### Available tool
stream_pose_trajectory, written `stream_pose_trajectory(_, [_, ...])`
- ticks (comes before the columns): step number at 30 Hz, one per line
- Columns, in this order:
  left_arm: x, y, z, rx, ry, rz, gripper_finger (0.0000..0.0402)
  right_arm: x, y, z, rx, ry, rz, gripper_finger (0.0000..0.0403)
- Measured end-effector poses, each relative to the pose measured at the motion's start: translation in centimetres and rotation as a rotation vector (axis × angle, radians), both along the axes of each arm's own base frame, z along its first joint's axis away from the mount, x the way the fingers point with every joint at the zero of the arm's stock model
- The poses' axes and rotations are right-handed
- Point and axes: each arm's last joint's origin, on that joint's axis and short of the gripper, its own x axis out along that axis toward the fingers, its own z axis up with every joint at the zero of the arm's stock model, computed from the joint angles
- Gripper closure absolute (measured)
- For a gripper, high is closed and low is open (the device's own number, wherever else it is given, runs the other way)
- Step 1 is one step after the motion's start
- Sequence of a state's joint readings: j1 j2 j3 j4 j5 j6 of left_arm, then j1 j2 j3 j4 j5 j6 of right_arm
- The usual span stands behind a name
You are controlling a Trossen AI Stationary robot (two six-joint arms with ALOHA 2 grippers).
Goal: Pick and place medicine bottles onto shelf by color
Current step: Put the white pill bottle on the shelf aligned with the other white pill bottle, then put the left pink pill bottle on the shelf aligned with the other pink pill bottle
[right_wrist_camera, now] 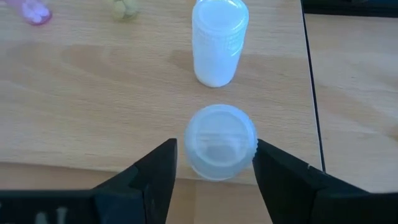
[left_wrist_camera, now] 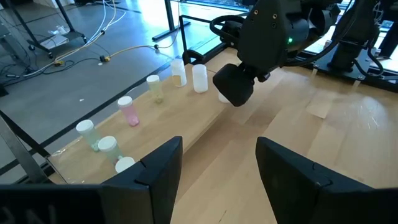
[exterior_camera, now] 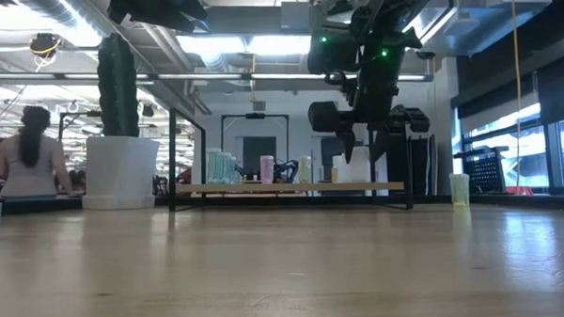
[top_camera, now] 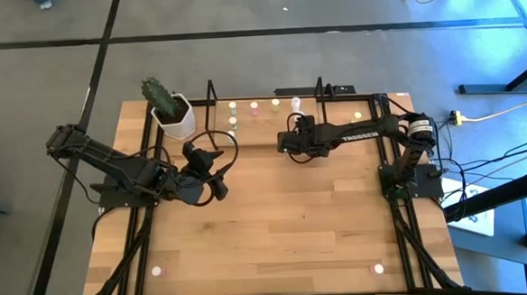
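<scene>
The shelf [top_camera: 262, 120] stands at the table's far edge; its wooden floor [right_wrist_camera: 93, 93] bears several medicine bottles in a row [left_wrist_camera: 128, 111]. My right gripper [right_wrist_camera: 216, 163] reaches down over the shelf [exterior_camera: 361, 151], open. Its fingers stand on either side of a white-topped bottle [right_wrist_camera: 221, 143] that stands upright on the shelf floor. A second white bottle [right_wrist_camera: 219, 40] stands just beyond it. My left gripper [top_camera: 220, 174] hovers open above the table, left of centre, with nothing between its fingers [left_wrist_camera: 217, 180]. Two pink-topped bottles [top_camera: 156, 271] [top_camera: 377, 269] stand near the table's front edge. My right gripper comes slanting down from above, one finger on each side of the white bottle's cap [right_wrist_camera: 249, 146]. A strip of wood shows between one finger [right_wrist_camera: 163, 163] and the cap. Whether the other finger [right_wrist_camera: 268, 163] touches it, I cannot tell.
A white hexagonal pot with a cactus [top_camera: 173, 116] stands at the shelf's left end. Black rails [top_camera: 147, 163] run along both sides of the table. The wide middle of the table [top_camera: 285, 219] is bare wood. A seated person [exterior_camera: 23, 153] shows in the room behind.
</scene>
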State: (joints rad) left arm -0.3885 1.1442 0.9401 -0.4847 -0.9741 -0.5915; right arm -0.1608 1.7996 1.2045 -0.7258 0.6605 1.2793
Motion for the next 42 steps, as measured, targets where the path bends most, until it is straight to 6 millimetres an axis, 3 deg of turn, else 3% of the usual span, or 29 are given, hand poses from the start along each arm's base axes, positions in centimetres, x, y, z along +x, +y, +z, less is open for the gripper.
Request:
stream_pose_trajectory(11, [0.0,0.0,0.0,0.000,0.000,0.000,0.0204,0.4,0.2,0.6,-0.029,-0.014,0.006,0.0194])
stream_pose_trajectory(26, [0.0,0.0,0.0,0.000,0.000,0.000,0.0204,0.4,2.1,1.0,-0.145,0.023,0.038,0.0194])
stream_pose_trajectory(36, [0.0,0.0,0.0,0.000,0.000,0.000,0.0204,-0.6,3.5,4.8,-0.288,-0.083,0.043,0.0194])
stream_pose_trajectory(42, [0.0,0.0,0.0,0.000,0.000,0.000,0.0204,-0.7,6.0,8.2,-0.383,-0.100,0.260,0.0194])
